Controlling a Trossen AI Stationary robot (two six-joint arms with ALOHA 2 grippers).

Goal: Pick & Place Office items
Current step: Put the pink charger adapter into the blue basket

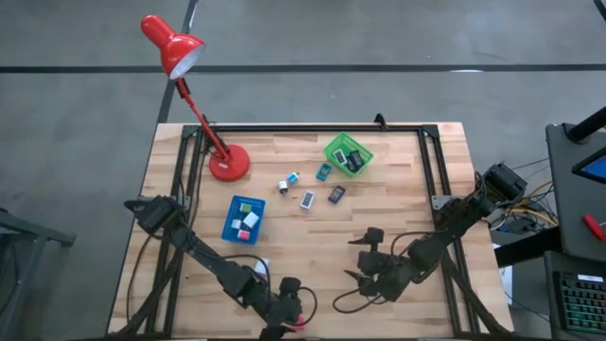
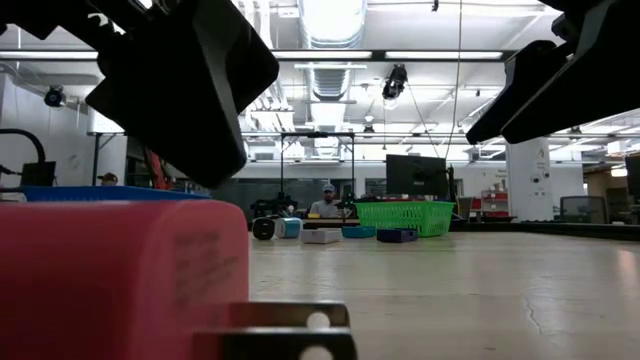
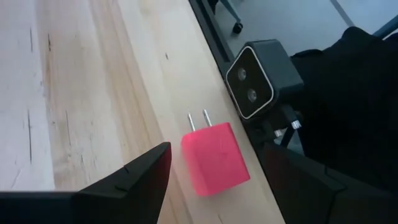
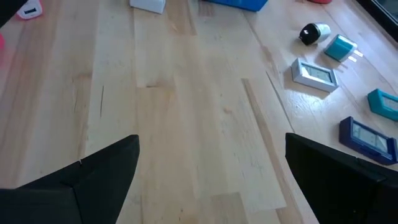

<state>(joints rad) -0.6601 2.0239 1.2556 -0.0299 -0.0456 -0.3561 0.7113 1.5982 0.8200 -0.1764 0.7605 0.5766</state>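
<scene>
Straddling the pink charger [image 3: 215,158], the left tool [image 3: 214,177] hangs open.

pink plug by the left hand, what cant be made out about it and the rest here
- Pink plug, low view: only one blurred side fills the corner; prongs in sight.
- Green basket, high view: pieces inside too small to identify.
- Left hand, high view: fingers cover the plug; contact unclear.

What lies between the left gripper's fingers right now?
The left wrist view shows a pink plug block, prongs pointing away, lying on the table between the open left gripper fingers, near the table's front edge. Neither finger visibly touches it.
</scene>
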